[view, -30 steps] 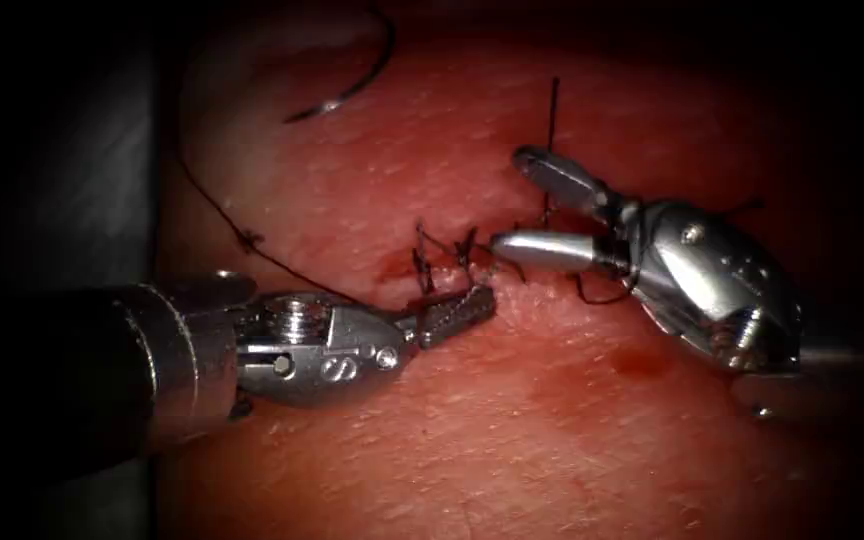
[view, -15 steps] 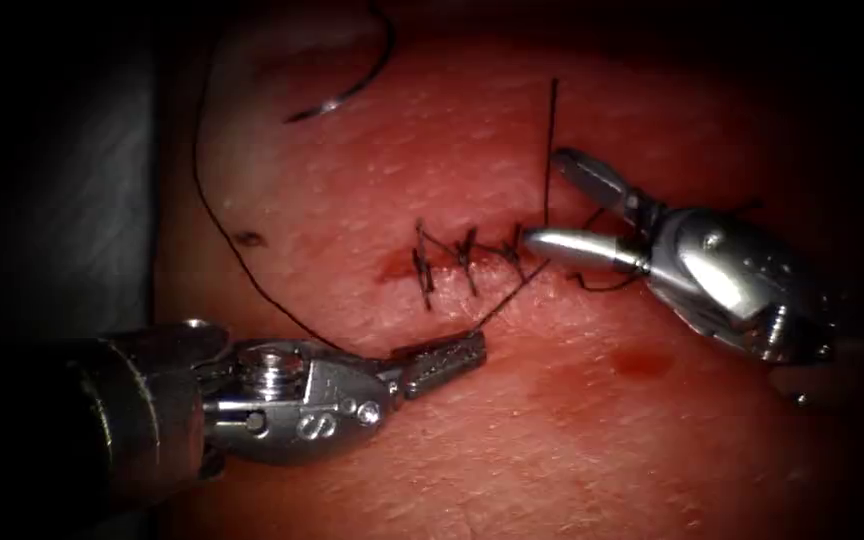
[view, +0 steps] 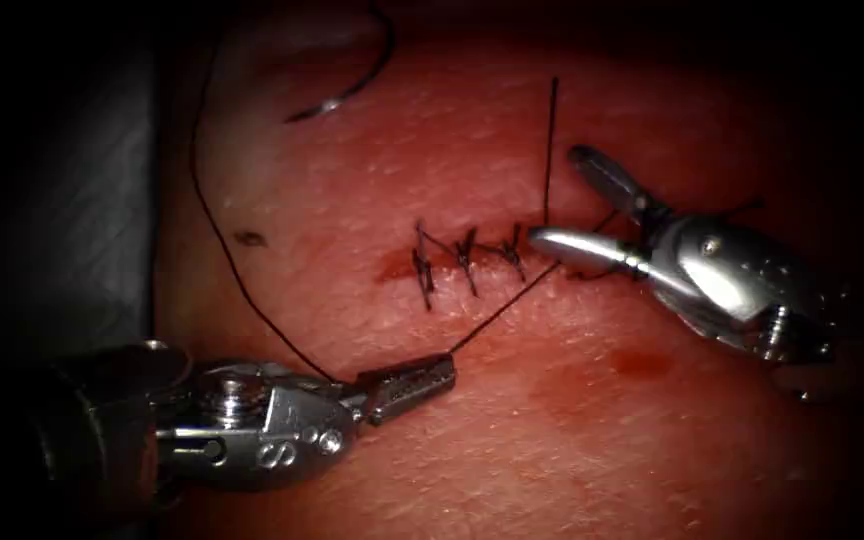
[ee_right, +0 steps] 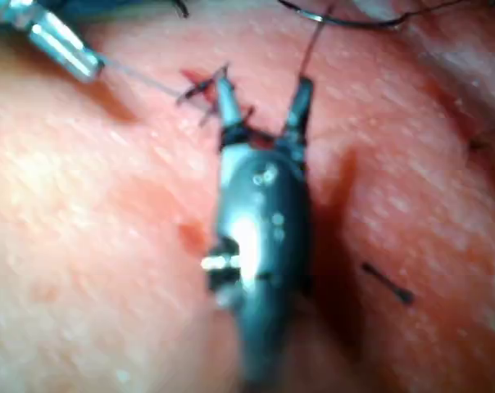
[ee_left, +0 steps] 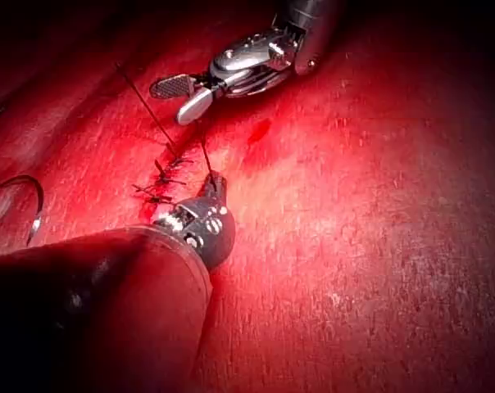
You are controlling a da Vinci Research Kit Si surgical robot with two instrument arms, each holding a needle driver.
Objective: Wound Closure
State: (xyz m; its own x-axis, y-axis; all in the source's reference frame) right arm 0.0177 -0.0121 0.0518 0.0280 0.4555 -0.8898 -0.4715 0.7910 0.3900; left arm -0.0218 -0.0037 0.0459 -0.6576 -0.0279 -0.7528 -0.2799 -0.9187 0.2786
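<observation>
My left tool sits below and left of the stitched cut, jaws shut on the thread. That strand runs taut up to the cut's right end. A longer strand trails up the left side toward the curved needle, which lies free on the tissue, held by neither tool. At the cut's right end my right tool stands open, holding nothing, with an upright thread tail standing by its jaw tips. The left wrist view shows my left tool, the right tool and the needle. The right wrist view shows the open right tool.
A red fluid spot lies on the tissue below the right tool, and another smear marks the cut's left end. A small dark knot of thread rests left of the cut. A cut piece of thread lies beside the right tool's shaft.
My left tool has drawn down and to the left with the thread, pulling the strand from the cut's right end straight. The right tool shifted slightly right, still open.
</observation>
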